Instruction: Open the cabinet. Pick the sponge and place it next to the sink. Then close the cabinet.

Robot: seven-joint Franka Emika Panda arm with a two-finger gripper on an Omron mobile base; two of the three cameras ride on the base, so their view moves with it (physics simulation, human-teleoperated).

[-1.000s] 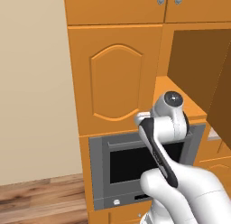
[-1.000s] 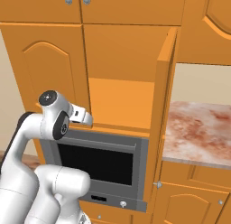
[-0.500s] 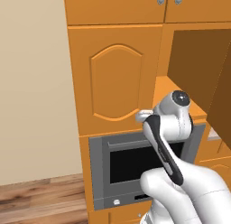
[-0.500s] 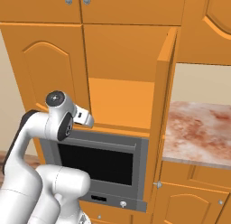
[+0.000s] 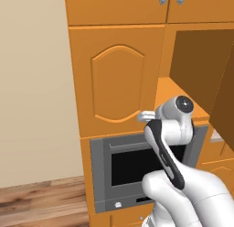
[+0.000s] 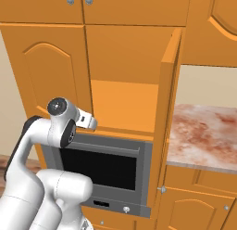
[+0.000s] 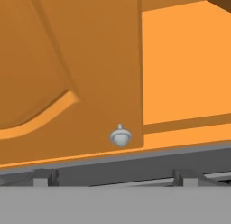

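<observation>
Above the grey oven (image 6: 106,166), the cabinet (image 5: 116,79) is a tall orange wooden cupboard with arched raised panels. Its left door (image 6: 51,85) is shut, with a small round silver knob (image 7: 120,137) near its lower corner. Its right door (image 6: 167,113) stands swung out edge-on, baring a bright orange shelf (image 6: 122,106). Beside the shut door's bottom edge, the end effector (image 5: 145,116) points at the cabinet front with its jaws spread wide, holding nothing. Right of the cabinet lies a reddish marbled worktop (image 6: 203,136).
</observation>
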